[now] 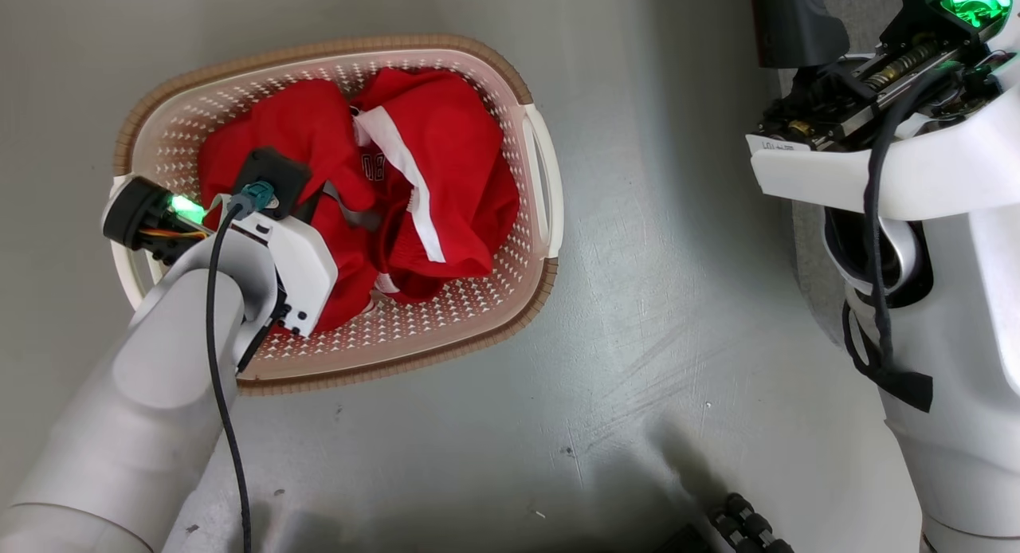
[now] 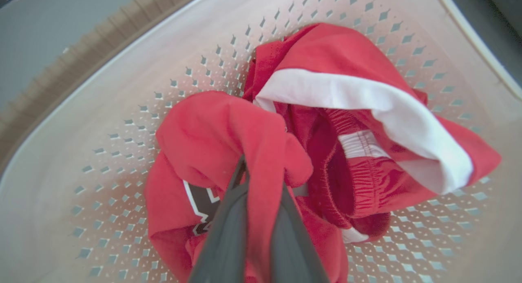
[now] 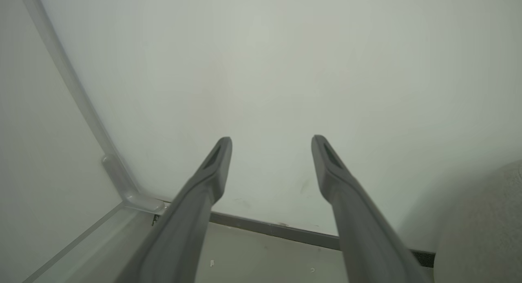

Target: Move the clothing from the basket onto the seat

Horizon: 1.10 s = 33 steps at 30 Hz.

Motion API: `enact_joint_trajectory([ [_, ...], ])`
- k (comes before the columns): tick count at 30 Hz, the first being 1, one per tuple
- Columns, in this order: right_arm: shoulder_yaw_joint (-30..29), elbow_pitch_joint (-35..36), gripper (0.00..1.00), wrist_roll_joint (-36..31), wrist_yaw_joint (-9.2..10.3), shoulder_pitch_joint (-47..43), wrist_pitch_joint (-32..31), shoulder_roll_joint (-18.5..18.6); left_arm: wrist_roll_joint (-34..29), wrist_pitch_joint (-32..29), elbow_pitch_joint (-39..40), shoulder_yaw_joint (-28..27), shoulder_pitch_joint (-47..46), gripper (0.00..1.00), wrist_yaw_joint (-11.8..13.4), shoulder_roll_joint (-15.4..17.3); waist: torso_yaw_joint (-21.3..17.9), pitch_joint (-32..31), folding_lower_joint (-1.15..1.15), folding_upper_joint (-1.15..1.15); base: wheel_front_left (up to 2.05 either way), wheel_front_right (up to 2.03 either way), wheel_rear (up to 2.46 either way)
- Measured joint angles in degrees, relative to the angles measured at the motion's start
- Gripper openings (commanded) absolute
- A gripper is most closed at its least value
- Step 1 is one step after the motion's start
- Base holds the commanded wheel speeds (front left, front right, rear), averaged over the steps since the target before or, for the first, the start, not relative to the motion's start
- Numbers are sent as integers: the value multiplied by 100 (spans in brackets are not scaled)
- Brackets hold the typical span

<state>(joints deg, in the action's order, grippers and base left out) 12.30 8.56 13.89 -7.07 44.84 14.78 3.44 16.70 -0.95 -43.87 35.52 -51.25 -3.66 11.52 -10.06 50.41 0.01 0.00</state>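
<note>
— On the grey floor, at the left and a little far, stands the basket. Is the clothing inside it?

— Yes, both red pieces lie crumpled on its bottom. The piece with the wide white stripe is on the right side. The other piece, with some white print, is on the left side and touches it.

— How is the left arm placed?

— It reaches from the near left corner over the near rim of the basket, and the wrist bends down into it. The left gripper points down at the left piece.

— And its fingers?

— They are pressed together on a fold of that red fabric, and the fold stands up between them.

— What about the right arm?

— It is held at the far right, well apart from the basket. The right gripper has its fingers spread wide with nothing between them, and it faces a pale wall. A rounded grey woven surface, the seat, is at the edge of the right wrist view.
</note>
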Motion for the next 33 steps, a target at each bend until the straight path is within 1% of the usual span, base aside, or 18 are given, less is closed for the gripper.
enact_joint_trajectory([
  [7,-20,-121,100,-129,0,0,1,0,403,261,236,-253,211,0,-2,-114,89,-162,0,0,0,0,0],
  [13,-40,-199,100,-271,0,0,1,2,492,472,441,-287,389,0,-9,-181,177,-331,0,0,0,0,0],
  [19,-32,-307,100,-343,0,-3,1,3,620,794,690,-472,573,0,-1,-180,272,-528,0,0,0,0,0],
  [26,-33,-436,100,-471,0,-101,1,5,914,1268,1032,-726,893,0,-2,-214,388,-793,0,0,0,0,0],
  [33,-56,-628,100,-598,0,-388,1,5,1062,1467,1381,-867,1172,0,-33,-218,504,-1100,0,0,0,0,0],
])
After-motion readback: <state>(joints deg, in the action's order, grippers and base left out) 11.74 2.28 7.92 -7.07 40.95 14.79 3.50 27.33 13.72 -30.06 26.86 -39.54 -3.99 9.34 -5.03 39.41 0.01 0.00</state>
